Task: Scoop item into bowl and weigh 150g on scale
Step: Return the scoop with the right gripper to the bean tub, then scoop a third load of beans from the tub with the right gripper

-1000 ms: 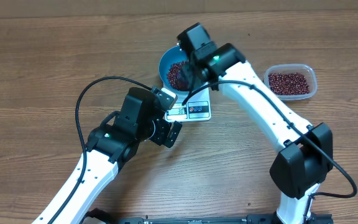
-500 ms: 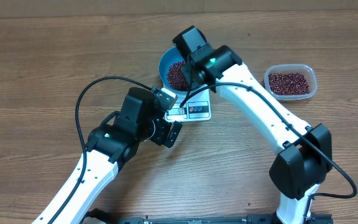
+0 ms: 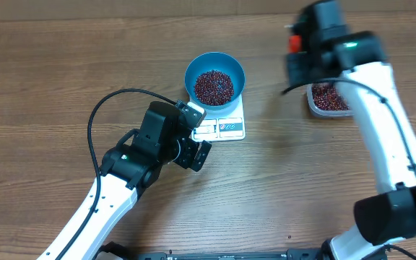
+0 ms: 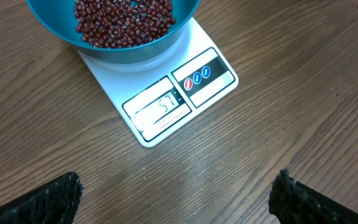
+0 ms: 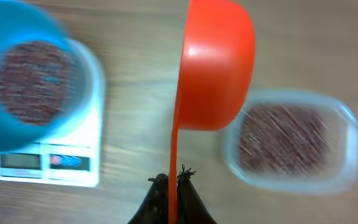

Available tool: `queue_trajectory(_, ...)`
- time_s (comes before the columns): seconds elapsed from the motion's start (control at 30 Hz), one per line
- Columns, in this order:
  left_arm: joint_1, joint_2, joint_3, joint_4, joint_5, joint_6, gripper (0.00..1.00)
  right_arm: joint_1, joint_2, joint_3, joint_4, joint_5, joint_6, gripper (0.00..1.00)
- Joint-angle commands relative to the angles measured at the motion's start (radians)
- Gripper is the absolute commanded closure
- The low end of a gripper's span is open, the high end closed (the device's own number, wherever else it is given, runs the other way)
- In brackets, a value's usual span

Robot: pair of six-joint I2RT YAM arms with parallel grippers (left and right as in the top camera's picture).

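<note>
You have the blue bowl [image 3: 214,78] at upper centre of the overhead view, sitting on the white scale [image 3: 228,128] with the beans [image 3: 214,87] heaped inside. Your left gripper [image 4: 176,202] is spread wide just below the scale. Your right gripper [image 5: 173,182] pinches the orange scoop [image 5: 219,62] by its handle, beside the clear tub [image 5: 352,134] at upper right

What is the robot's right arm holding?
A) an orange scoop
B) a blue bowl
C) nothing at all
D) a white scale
A: in the right wrist view, the right fingers are closed on the thin handle of the orange scoop.
</note>
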Motion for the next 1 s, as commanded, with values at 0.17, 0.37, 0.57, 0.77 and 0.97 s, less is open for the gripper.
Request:
queue_trajectory(0.17,0.005,0.003,0.021,0.001,-0.006,0.009,0.00,-0.247,0.005,-0.048,-0.047,-0.025,-0.061,0.96)
queue_trajectory(0.37,0.005,0.003,0.021,0.000,-0.006,0.009,0.00,-0.292,0.009,-0.163,-0.009,-0.024,-0.166,0.96)
queue_trajectory(0.57,0.005,0.003,0.021,0.000,-0.006,0.009,0.01,-0.292,0.010,-0.274,0.079,0.020,-0.245,0.96)
queue_trajectory(0.77,0.005,0.003,0.021,0.000,-0.006,0.009,0.01,-0.292,0.012,-0.381,0.195,0.045,-0.296,0.96)
queue_trajectory(0.97,0.005,0.003,0.021,0.000,-0.006,0.009,0.00,-0.293,0.013,-0.459,0.311,0.049,-0.348,0.96)
